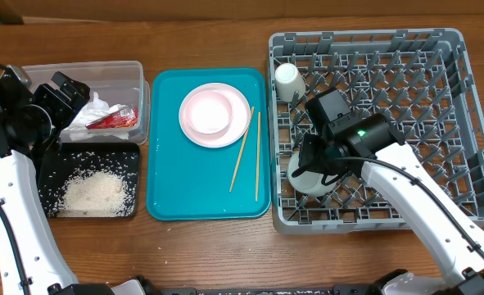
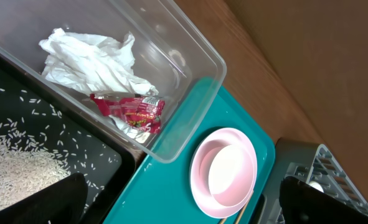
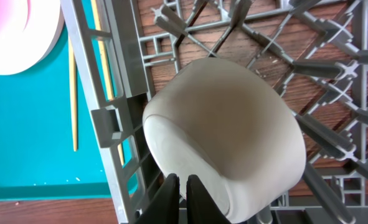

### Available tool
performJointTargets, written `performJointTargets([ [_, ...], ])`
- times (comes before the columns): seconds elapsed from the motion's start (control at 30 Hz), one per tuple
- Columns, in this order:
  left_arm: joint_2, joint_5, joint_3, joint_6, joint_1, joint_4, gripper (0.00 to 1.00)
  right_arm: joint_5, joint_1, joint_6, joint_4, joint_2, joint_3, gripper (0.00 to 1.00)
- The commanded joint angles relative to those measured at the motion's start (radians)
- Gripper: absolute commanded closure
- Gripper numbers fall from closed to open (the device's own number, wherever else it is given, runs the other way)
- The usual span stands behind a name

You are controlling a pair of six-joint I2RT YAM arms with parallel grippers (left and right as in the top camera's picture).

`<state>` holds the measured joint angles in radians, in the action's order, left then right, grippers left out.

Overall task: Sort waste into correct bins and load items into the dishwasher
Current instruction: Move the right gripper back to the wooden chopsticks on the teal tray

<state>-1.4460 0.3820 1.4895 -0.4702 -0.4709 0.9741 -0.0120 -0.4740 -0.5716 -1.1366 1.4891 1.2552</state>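
Rim of pale bowl [image 3: 227, 137] clamped by right fingers [image 3: 169, 196], bowl tilted in rack [image 1: 438, 49] corner beside teal tray [image 1: 164, 164]; left fingers [image 2: 53, 199] spread, empty.

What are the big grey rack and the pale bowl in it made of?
The rack looks like moulded grey plastic, matt, with thin ribs and pegs in one piece. The pale bowl seems to be glazed ceramic or perhaps melamine: smooth, thick-walled, with a soft sheen.
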Motion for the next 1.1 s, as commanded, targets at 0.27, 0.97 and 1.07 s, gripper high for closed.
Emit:
performJointTargets([
  [0.27,0.000,0.000,0.026,-0.009,0.006,0.001,0.00,0.128,0.006,0.002,-0.007,-0.008,-0.072,0.92],
  [0.97,0.000,0.000,0.026,-0.009,0.006,0.002,0.00,0.006,-0.227,-0.166,0.345,0.030,0.080,0.87],
  [1.07,0.000,0.000,0.026,-0.009,0.006,0.001,0.00,0.107,-0.300,-0.192,0.373,0.076,0.080,0.87],
])
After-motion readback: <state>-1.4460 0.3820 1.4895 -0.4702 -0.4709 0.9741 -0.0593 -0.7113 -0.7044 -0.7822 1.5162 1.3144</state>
